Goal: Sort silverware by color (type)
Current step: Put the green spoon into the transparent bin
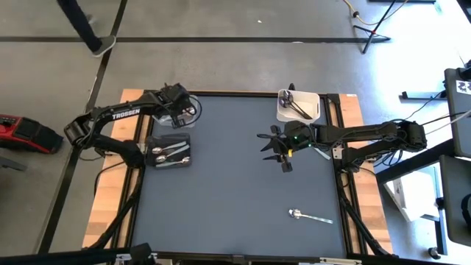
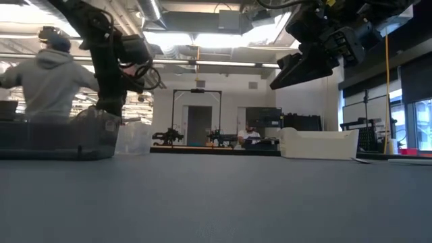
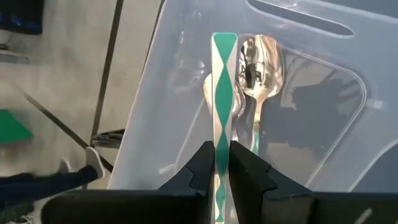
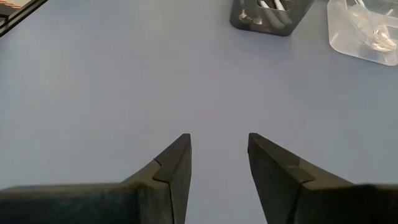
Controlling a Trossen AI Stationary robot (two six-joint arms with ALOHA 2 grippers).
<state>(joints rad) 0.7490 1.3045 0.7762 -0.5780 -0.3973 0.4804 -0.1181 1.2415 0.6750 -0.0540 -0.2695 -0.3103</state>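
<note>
L gripper point(image 3: 222, 163) pinches green-striped utensil point(image 3: 224, 93) beside spoon point(image 3: 261, 62), over clear bin point(image 3: 311, 124).

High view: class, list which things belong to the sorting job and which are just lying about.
Job: spoon on the table; spoons in the dark bin; utensils in the white bin; utensil in the left tool.
Lying about: red device on the floor; cables.
</note>
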